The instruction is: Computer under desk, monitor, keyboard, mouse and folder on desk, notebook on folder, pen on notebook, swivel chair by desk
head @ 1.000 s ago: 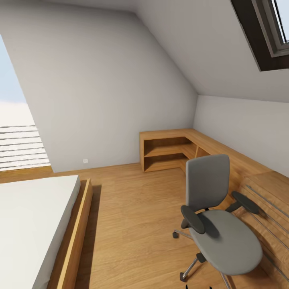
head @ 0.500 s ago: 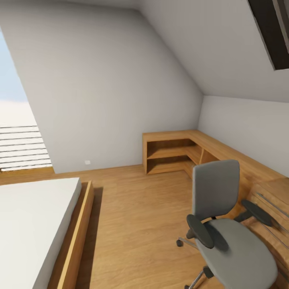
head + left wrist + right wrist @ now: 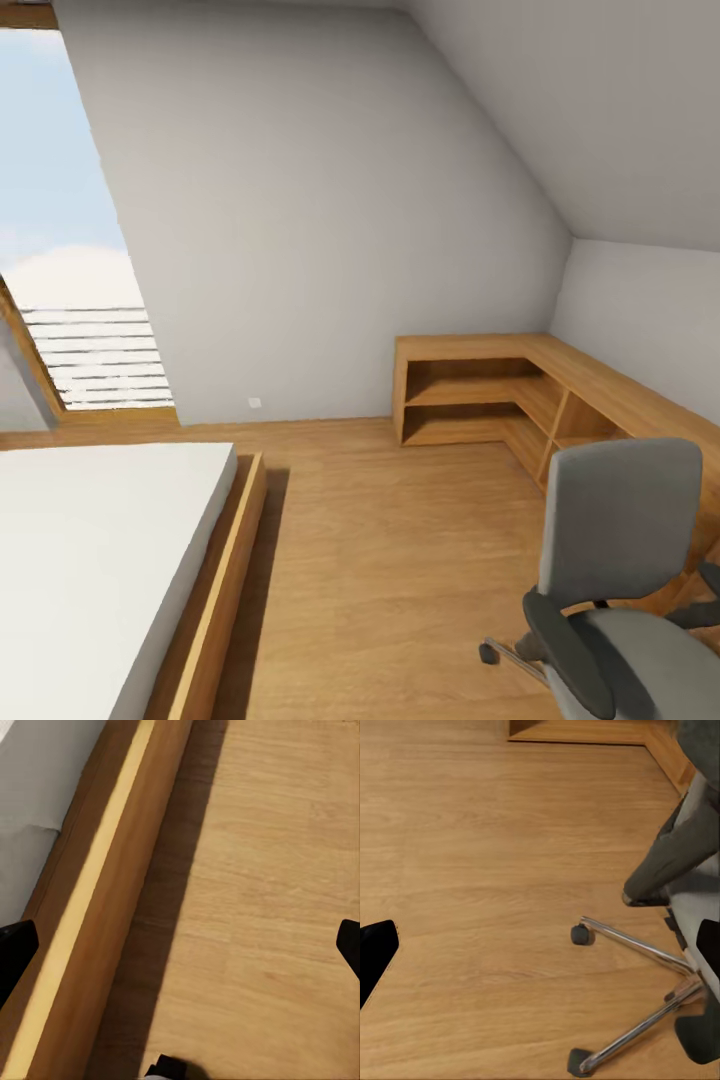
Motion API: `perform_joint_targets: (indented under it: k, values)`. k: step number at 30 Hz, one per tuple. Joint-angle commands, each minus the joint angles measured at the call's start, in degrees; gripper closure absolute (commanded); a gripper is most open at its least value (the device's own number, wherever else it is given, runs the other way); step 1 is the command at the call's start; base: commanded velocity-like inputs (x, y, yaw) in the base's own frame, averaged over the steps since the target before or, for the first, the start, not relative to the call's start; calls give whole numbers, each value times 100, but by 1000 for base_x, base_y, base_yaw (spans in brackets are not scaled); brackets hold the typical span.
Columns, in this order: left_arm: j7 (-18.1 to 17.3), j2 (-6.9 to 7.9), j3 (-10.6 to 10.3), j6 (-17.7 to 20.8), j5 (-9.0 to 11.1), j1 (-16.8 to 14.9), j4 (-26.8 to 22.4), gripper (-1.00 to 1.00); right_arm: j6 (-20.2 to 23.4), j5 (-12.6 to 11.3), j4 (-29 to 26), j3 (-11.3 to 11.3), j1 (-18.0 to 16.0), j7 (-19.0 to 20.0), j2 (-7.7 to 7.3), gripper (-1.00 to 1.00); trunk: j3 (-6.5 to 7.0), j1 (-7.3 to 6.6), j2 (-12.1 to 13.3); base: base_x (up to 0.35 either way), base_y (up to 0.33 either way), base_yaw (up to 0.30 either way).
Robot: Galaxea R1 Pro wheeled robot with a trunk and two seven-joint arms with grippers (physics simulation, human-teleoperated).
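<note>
Since a second ago my head has turned to the left, so the whole view has slid rightward: the skylight is gone from the top corner and more of the bright opening at 10 o'clock shows. My swivel chair [image 3: 625, 580] now sits at 5 o'clock, partly cut by the frame, grey back upright, one black armrest [image 3: 568, 652] toward me. Its seat, as far as it shows, is bare grey.

Behind it a low wood shelf unit [image 3: 480, 385] wraps the corner at 3 o'clock. My bed [image 3: 90, 560] with its wood frame fills 8 o'clock, on the light wood floor [image 3: 400, 560].

My left hand [image 3: 180, 949] is spread wide, fingertips at both picture edges, over the bed frame and floor. My right hand [image 3: 540, 945] is spread wide too, above the floor beside the chair's chrome base [image 3: 637, 945] and castors.
</note>
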Motion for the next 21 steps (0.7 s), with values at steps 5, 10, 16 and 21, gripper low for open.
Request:
perform_joint_targets:
  k: [5, 10, 16, 21]
  values:
    - [43, 3, -49, -12, 23, -6, 11, -100, -5, -3, 1, 50, -2, -54, -6, -100, -24, 3, -5, 175, 0, 270]
    - [43, 3, -49, -8, 23, -6, 12, -100, -7, -1, -4, 45, -2, -54, -12, -100, -41, 3, -5, 64, 0, 269]
    - [35, 3, -51, 4, 15, -6, 12, -100, -13, 11, -6, 44, -2, -54, -26, -100, -57, 3, -5, 233, 0, 206]
    - [28, 3, -57, 8, 15, -6, 18, -100, -14, 15, -7, 44, -2, -54, -28, -100, -59, 3, -5, 316, 0, 21]
